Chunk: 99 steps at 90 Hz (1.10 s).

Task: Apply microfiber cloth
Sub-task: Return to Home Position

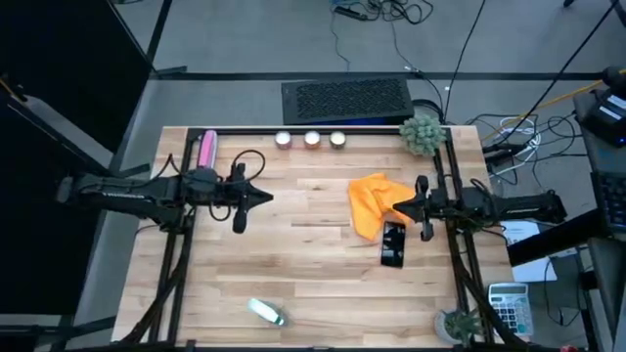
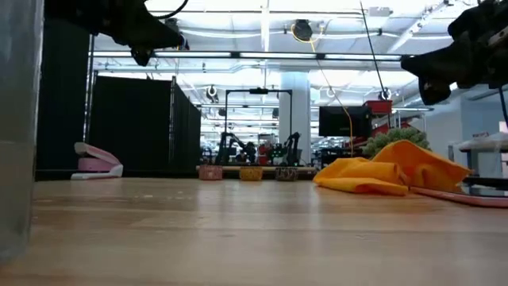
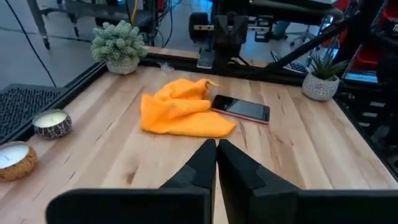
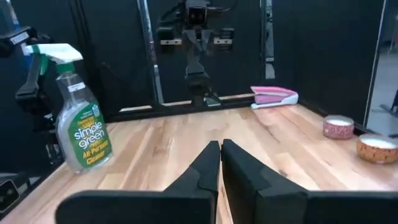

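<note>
The orange microfiber cloth (image 1: 374,202) lies bunched on the wooden table (image 1: 293,264), right of centre; it also shows in the left wrist view (image 3: 180,112) and the low view (image 2: 389,173). One of its edges lies against the black smartphone (image 1: 394,244), which lies flat on the table (image 3: 241,109). My right gripper (image 1: 396,208) is shut and hovers above the cloth's right edge, well clear of it in the low view (image 2: 435,78); nothing is between its fingers (image 4: 221,152). My left gripper (image 1: 266,198) is shut and empty (image 3: 216,152), raised over the table's left half and pointing toward the cloth.
A pink stapler (image 1: 207,150) lies at the far left. Three candles (image 1: 312,139) and a potted plant (image 1: 423,134) line the far edge. A spray bottle (image 1: 264,311) stands near the front edge, and a small plant (image 1: 458,323) sits at the front right corner.
</note>
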Available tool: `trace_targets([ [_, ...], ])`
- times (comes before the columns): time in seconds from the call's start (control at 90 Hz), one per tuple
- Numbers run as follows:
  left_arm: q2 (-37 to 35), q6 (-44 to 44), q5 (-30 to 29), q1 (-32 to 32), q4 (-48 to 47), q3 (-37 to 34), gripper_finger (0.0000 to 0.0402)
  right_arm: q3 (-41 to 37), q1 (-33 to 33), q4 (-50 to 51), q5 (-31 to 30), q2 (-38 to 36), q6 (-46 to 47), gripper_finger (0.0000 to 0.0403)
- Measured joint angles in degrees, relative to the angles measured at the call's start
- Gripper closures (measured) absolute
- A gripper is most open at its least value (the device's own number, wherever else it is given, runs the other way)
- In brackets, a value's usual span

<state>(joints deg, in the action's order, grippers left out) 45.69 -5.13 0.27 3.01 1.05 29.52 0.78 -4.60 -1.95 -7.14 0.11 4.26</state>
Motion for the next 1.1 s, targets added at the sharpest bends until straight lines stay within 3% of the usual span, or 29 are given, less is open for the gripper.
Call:
trace_targets([
  [0.222,0.0,3.1,9.7,2.3,2.8,0.0,0.0402,0.0,0.0,0.0,0.0,0.2,-3.7,0.0403],
  [0.444,-4.3,2.8,10.1,6.8,3.2,-2.9,0.0402,0.0,0.0,0.0,-0.4,0.4,1.7,0.0403],
  [0.633,-13.4,-1.7,10.2,5.6,9.4,-13.4,0.0402,0.0,0.0,0.0,-0.4,0.4,2.5,0.0403],
  [0.778,-20.0,-5.4,9.5,3.3,19.3,-22.8,0.0402,0.0,0.0,0.0,-0.3,0.4,2.6,0.0403],
  [1.1,-28.6,-7.1,0.1,-1.0,17.8,-29.0,0.0402,0.0,0.0,0.0,-0.3,0.4,2.6,0.0403],
])
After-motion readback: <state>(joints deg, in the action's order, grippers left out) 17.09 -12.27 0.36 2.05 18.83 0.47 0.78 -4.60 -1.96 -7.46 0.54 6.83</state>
